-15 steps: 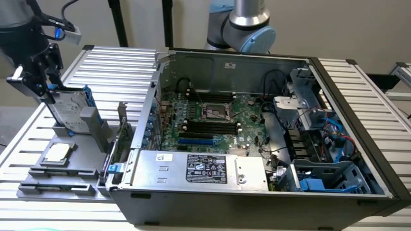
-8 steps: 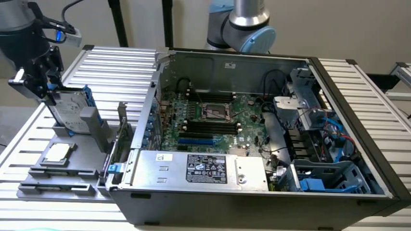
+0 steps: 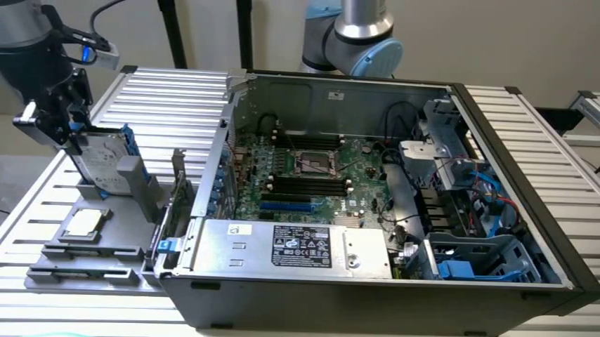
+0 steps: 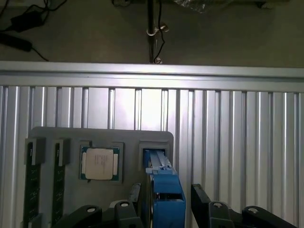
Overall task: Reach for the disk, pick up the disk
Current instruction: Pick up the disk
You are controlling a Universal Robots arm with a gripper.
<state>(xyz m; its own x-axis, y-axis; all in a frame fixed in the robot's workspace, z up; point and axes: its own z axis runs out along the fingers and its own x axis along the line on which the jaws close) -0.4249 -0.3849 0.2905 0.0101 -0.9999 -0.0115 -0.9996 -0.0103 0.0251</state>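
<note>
- Here, the black two-fingered tool (image 3: 77, 139) is hovering at the top edge of the flat silver-grey metal disk (image 3: 100, 166) with blue plastic rails, at the exterior view's left.
- The disk is standing on edge in a slot of the grey plastic holder tray (image 3: 89, 263), which is lying on the ribbed aluminium desk (image 3: 178, 91).
- In the wrist view, the tool (image 4: 166, 199) is straddling the disk (image 4: 164, 187). Its jaws are standing apart, one on each side of the blue rail, and a sliver of desk (image 4: 237, 142) is showing between the rail and one finger (image 4: 202, 202), so nothing is being clamped.
- A small square silver chip (image 3: 84, 223) is sitting in a recess of the holder tray, just beside the disk's slot.
- A large open dark-grey computer case (image 3: 375, 298) is lying on the desk beside the holder tray, towards the exterior view's right.
</note>
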